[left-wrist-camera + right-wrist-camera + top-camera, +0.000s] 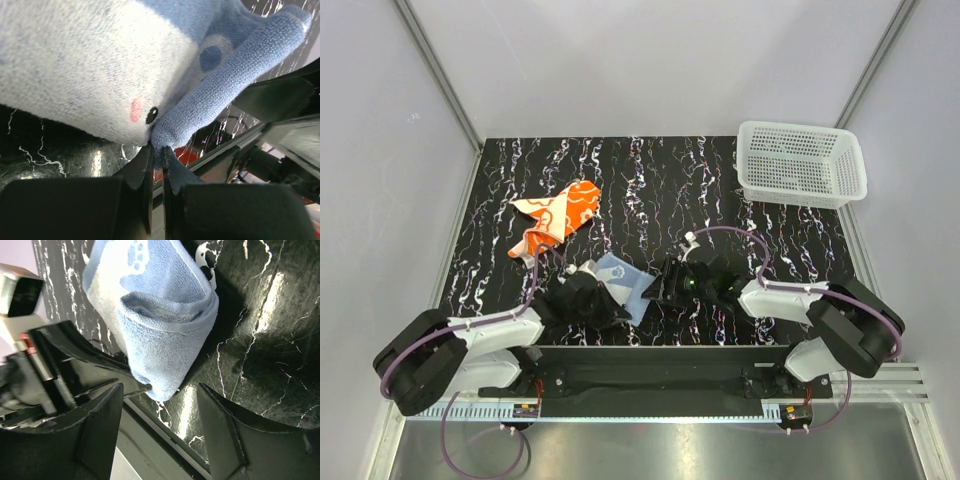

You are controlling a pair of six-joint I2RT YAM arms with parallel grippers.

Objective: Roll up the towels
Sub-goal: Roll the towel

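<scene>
The light blue towel (pixel 623 281) lies partly folded near the table's front middle, between my two grippers. My left gripper (pixel 603 303) is shut on its near edge; in the left wrist view the jaws (pixel 159 152) pinch a rolled fold of the towel (pixel 215 90). My right gripper (pixel 663 287) is open just right of the towel; in the right wrist view its wide-open fingers (pixel 160 400) flank the folded towel's corner (pixel 160 325) without touching it. The orange towel with white pattern (pixel 558 217) lies crumpled at the back left.
A white plastic mesh basket (pixel 801 163) stands at the back right corner. The table (pixel 650 190) is black with white marbling. Its front edge and a metal rail (pixel 650 352) run just below the grippers.
</scene>
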